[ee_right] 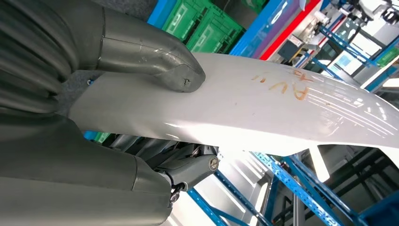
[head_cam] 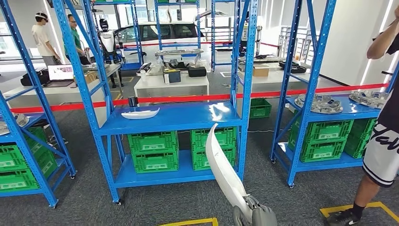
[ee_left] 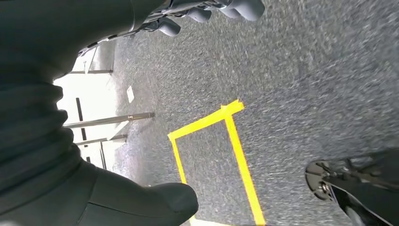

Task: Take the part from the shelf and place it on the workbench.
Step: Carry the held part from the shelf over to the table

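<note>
The right hand (head_cam: 256, 214) grips a long white shiny curved part (head_cam: 222, 165), thumb (ee_right: 155, 61) on top, fingers (ee_right: 188, 167) underneath. The part sticks up past them toward the blue metal shelf (head_cam: 174, 117), where another white curved piece (head_cam: 139, 113) lies. The left hand (ee_left: 207, 12) hangs over grey carpet (ee_left: 306, 70), fingers curled on nothing. A person (head_cam: 383, 136) stands nearby.

Not much to read here tbh. The long white part (ee_right: 244, 110) has some orange handwritten marks on its glossy face in the right wrist view, looks like "AV" plus a couple more scribbled strokes next to it, too messy to make out properly. In the head view the person on the right has black-and-white shorts (head_cam: 383, 141) with big black lettering starting "Hav", the rest is cut off by the frame edge. The boxes on the far white workbench (head_cam: 171, 84) carry labels too small to read
</note>
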You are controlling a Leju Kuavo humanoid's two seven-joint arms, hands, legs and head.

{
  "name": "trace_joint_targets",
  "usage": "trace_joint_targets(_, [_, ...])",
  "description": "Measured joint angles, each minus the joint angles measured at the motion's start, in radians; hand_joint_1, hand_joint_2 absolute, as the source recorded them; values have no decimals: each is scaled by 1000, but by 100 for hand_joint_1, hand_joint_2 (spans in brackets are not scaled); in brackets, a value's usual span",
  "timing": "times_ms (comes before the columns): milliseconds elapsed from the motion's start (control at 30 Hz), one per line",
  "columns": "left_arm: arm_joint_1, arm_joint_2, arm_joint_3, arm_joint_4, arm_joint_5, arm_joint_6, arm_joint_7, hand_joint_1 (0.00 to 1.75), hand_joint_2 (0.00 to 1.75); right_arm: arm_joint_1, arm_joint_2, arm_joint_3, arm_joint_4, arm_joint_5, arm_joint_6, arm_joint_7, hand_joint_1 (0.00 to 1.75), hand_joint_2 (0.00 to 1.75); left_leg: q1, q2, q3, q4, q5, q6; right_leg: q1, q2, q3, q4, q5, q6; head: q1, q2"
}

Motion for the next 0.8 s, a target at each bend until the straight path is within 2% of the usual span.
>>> trace_joint_targets(67, [-15,-2,0,-1,-2,0,-3,0,175,-6,-1,0,-2,3,3,6,175,175,-5,-3,98,-143,-3,10,2,-3,-16,1,19,8,0,0])
trace_joint_targets(100, [-24,-3,0,-1,-1,0,-5,0,175,-10,-1,0,-3,6,5,8,175,175,-8,-5,122,-187,-12,13,2,-4,-21,0,29,12,0,0])
trace_joint_targets(133, [-33,-3,0,-1,1,0,-7,0,175,-13,-2,0,-4,8,8,9,175,175,-12,-5,129,-209,-14,17,1,-5,-26,-3,41,17,0,0])
trace_joint_targets(167, [-41,-5,0,-1,3,-1,-9,0,175,-15,-2,0,-4,10,11,10,175,175,-12,-3,124,-215,-6,21,-1,-5,-30,-6,49,22,0,0])
trace_joint_targets(200, [-48,-6,0,-1,4,-1,-9,0,175,-16,-4,0,-4,10,13,10,175,175,-11,-1,116,-218,5,28,-2,-2,-36,-3,44,27,0,0])
trace_joint_targets(233, [-53,-6,0,-1,4,-2,-9,0,175,-17,-6,0,-4,11,16,11,175,175,-9,2,106,-221,17,37,-3,1,-47,16,20,32,0,0])
trace_joint_targets(267, [-57,-7,1,-1,4,-3,-9,0,175,-18,-8,0,-4,11,17,11,175,175,-6,5,93,-222,29,43,-4,4,-61,54,-22,37,0,0])
trace_joint_targets(333, [-62,-6,1,-1,5,-3,-11,0,175,-19,-12,0,-4,11,18,12,175,175,-7,9,64,-218,51,51,-6,6,-96,180,-119,44,1,0])
trace_joint_targets(367, [-63,-6,1,-1,6,-3,-11,0,175,-19,-13,0,-4,11,18,12,175,175,-7,10,47,-214,62,51,-7,6,-106,241,-144,46,1,0])
trace_joint_targets(400, [-64,-6,2,-1,8,-3,-12,0,175,-20,-15,1,-4,11,19,12,175,175,-7,10,29,-209,72,50,-8,6,-105,279,-146,48,1,0])
trace_joint_targets(433, [-65,-7,2,-1,12,-3,-12,0,175,-21,-16,1,-4,11,22,11,175,175,-7,7,10,-203,81,47,-9,7,-88,285,-127,49,1,0])
trace_joint_targets(467, [-66,-8,4,-1,15,-3,-12,0,175,-24,-16,1,-4,12,28,11,175,175,-5,3,-9,-196,90,44,-10,9,-54,257,-97,48,1,0])
trace_joint_targets(500, [-68,-9,4,-1,18,-3,-13,0,175,-27,-16,1,-5,13,35,12,175,175,-4,-2,-27,-188,98,39,-11,20,-6,200,-77,46,1,0])
trace_joint_targets(567, [-74,-10,6,-1,18,-4,-15,0,175,-33,-15,1,-10,20,51,17,175,175,-5,-14,-55,-174,114,28,-11,48,93,64,-91,38,1,0])
trace_joint_targets(600, [-76,-11,6,-2,16,-4,-14,0,175,-34,-15,1,-15,25,57,21,175,175,-5,-21,-62,-171,122,22,-10,57,121,20,-109,34,1,0])
trace_joint_targets(633, [-76,-12,6,-2,14,-4,-10,0,175,-34,-15,2,-21,29,62,26,175,175,-5,-29,-65,-171,131,16,-8,56,131,-2,-120,31,1,0])
trace_joint_targets(700, [-70,-12,6,0,11,-3,4,0,175,-33,-16,1,-32,37,69,34,175,175,-3,-42,-70,-173,141,3,-10,36,124,-6,-109,18,0,0])
trace_joint_targets(733, [-65,-13,6,0,10,-3,12,0,175,-32,-16,1,-38,39,73,37,175,175,-2,-41,-77,-162,127,-3,-11,27,121,-9,-101,10,-1,0])
trace_joint_targets(767, [-60,-14,6,1,11,-2,18,0,175,-31,-16,0,-44,42,75,39,175,175,0,-35,-90,-132,97,-9,-14,17,116,-12,-92,3,-1,0])
trace_joint_targets(800, [-55,-15,6,2,12,-3,23,0,175,-28,-16,-1,-49,45,77,41,175,175,2,-25,-108,-81,53,-14,-14,7,110,-13,-85,-1,-2,0])
